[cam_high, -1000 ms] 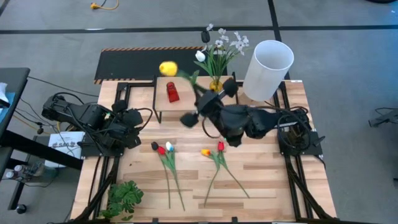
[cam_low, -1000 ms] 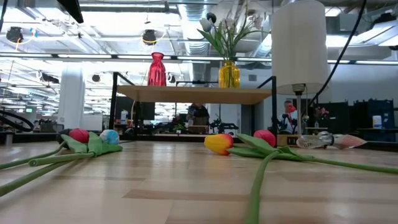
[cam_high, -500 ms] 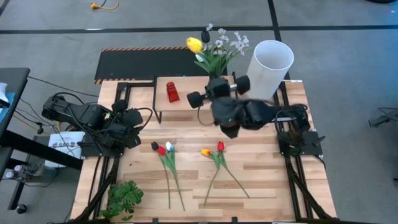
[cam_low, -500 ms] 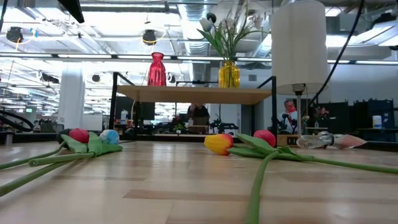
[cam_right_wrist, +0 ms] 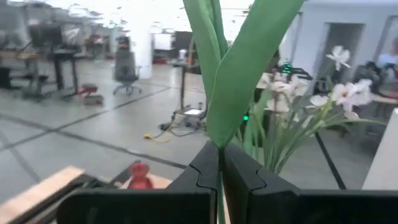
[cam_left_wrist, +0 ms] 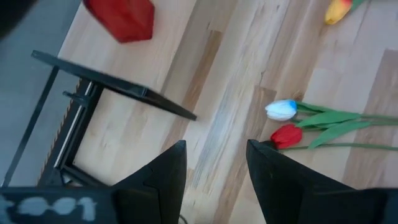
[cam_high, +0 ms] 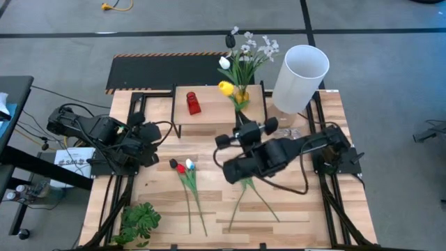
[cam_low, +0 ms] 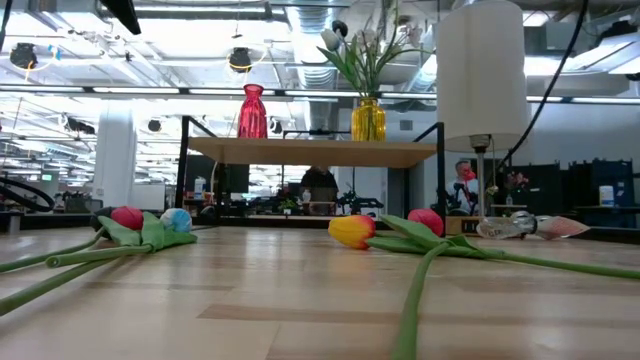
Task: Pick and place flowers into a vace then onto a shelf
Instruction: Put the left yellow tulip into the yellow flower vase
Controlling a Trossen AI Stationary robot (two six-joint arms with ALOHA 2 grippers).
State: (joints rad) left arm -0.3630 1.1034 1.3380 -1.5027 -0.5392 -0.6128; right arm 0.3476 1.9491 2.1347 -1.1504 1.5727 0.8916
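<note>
My right gripper [cam_high: 240, 118] hovers over the near side of the light-wood shelf [cam_high: 209, 117], shut on a yellow tulip [cam_high: 226, 88] whose head is beside the yellow vase [cam_high: 242, 95]. That vase stands on the shelf with white blossoms [cam_high: 254, 49] in it; a red vase [cam_high: 194, 103] stands to its left. Dark, red and white tulips [cam_high: 182, 167] lie on the table, and others [cam_low: 352, 230] lie partly under my right arm. My left gripper [cam_left_wrist: 214, 165] waits open at the table's left, above the board. My right gripper [cam_right_wrist: 221, 163] pinches the yellow tulip's green stem [cam_right_wrist: 219, 140] between its two fingers, just below where the leaves [cam_right_wrist: 239, 74] fan out. The fingers point level toward the far side and lie across the stem. The tulip stands upright, lifted clear; its lower end is hidden.
A tall white cylinder [cam_high: 300, 75] stands at the far right corner, close to the yellow vase. A leafy green sprig [cam_high: 139, 222] lies at the near left corner. A black panel [cam_high: 167, 70] with a striped edge lies beyond the shelf. Bare board shows near the front edge.
My right arm has drawn back toward the near edge, still shut on the yellow tulip. The tulip's head swung from above the shelf's left part, out past the far edge, then back to a spot beside the yellow vase. The left arm kept still.
</note>
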